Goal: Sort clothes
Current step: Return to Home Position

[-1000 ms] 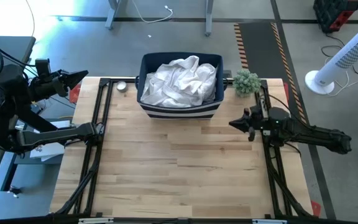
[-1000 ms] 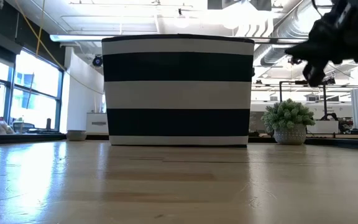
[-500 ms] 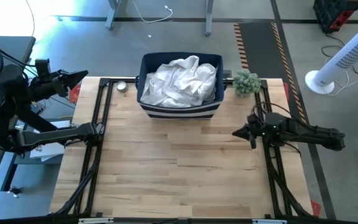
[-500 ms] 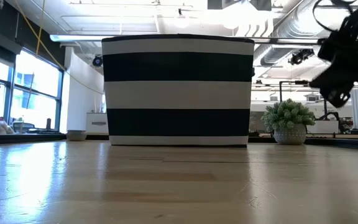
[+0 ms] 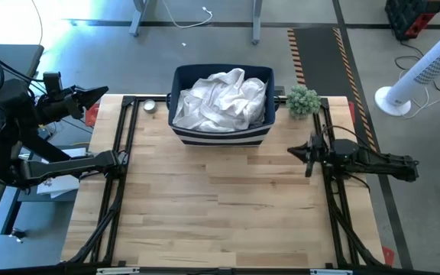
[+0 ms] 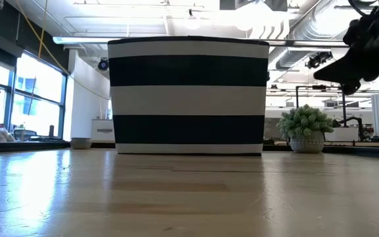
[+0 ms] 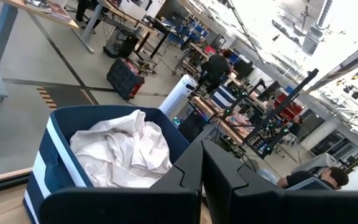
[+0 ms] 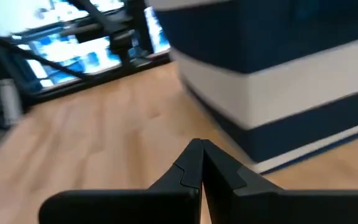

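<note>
White clothes (image 5: pixel 221 99) lie piled in the navy bin with white stripes (image 5: pixel 220 134) at the table's far middle; they also show in the left wrist view (image 7: pixel 122 152). No dark clothes show. In the low view only the bin's wall (image 6: pixel 188 95) shows. My left gripper (image 5: pixel 100 93) is shut and empty, raised beyond the table's far left corner; its tips show in the left wrist view (image 7: pixel 202 157). My right gripper (image 5: pixel 292 151) is shut and empty above the table's right part, right of the bin and pointing left; it also shows in the low view (image 6: pixel 326 71) and the right wrist view (image 8: pixel 201 151).
A small potted plant (image 5: pixel 302 100) stands right of the bin, and a small round metal tin (image 5: pixel 150 106) left of it. Black frame rails (image 5: pixel 122 164) run along the table's left and right sides. Bare wood (image 5: pixel 220 206) lies in front of the bin.
My right gripper has dipped down a little and slightly sideways, staying shut. The clothes, the bin and my left arm have kept still.
</note>
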Robot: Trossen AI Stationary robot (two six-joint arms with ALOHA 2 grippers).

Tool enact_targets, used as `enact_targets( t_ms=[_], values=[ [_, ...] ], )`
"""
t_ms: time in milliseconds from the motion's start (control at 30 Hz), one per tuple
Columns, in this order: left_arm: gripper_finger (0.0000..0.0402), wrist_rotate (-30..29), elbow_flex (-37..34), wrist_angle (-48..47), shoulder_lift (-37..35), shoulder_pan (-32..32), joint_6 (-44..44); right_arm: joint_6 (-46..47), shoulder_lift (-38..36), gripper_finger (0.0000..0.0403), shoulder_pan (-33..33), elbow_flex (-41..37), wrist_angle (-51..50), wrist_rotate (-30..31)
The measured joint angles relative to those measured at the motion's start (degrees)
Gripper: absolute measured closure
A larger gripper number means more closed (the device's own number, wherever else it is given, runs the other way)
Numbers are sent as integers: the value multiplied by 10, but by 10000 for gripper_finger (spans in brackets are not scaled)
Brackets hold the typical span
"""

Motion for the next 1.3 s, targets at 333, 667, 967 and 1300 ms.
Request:
enact_targets(
  t_ms=[333,667,967,1300],
  values=[
    [401,0,0,0,0,0,0,-294,0,402,0,-81,237,30],
    [399,0,0,0,0,0,0,-243,0,402,0,-81,232,-7],
    [398,0,0,0,0,0,0,-178,0,402,0,-81,220,-85],
    [398,0,0,0,0,0,0,-140,3,402,0,-81,220,-85]
  ],
)
